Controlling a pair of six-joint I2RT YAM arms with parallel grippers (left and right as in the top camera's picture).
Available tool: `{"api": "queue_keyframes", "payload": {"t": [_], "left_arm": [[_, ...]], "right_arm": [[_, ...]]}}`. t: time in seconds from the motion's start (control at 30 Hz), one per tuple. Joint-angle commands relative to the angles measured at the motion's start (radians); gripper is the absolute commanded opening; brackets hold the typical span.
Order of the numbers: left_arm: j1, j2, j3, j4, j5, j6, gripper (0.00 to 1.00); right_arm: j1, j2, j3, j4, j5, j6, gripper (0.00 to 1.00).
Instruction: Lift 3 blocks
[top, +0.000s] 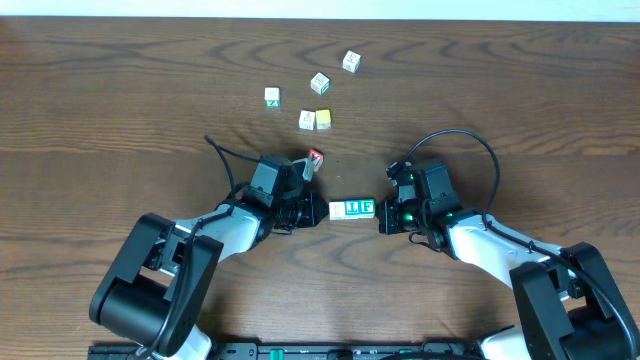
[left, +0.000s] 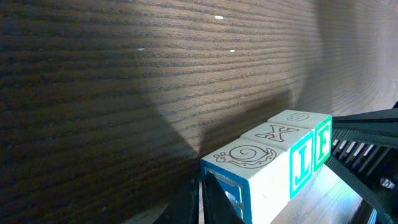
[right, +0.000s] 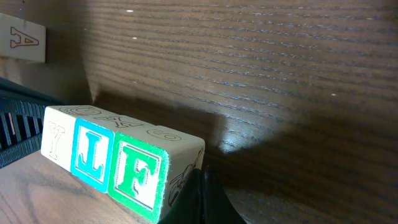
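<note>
blocks: three small wooden cubes, square-edged, pale unpainted faces with printed letters and line drawings; set end to end in one straight row between the two grippers
cream block: outlined "Y" on a bare wood face; the end of the row nearest the left gripper
blue block: middle of the row, bright blue framed letter, top face carries an "X"
green block: green framed "F"; the end nearest the right gripper
left gripper: fingers pressed together, nothing between them; tip butts against the cream end of the row
right gripper: fingers pressed together, tip butts against the green end; row is squeezed endwise between both tips
lift: can't tell whether the row is clear of the table
table: dark brown wood, fine straight grain, slight sheen
red cube: tilted, just beyond the left gripper, apart from the row
loose cubes: five scattered well beyond both grippers, one of them the yellow cube
</note>
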Motion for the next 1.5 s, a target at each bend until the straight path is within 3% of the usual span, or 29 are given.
{"api": "queue_keyframes", "payload": {"t": [0.0, 1.47], "left_arm": [[-0.043, 0.047, -0.009, -0.020, -0.029, 0.009, 0.07], [-0.072, 0.017, -0.002, -0.001, 0.008, 0.006, 0.07]], "right_arm": [[0.031, 0.009, -0.004, 0.020, -0.163, -0.019, 0.01], [0.086, 0.009, -0.002, 0.076, -0.222, 0.000, 0.01]]}}
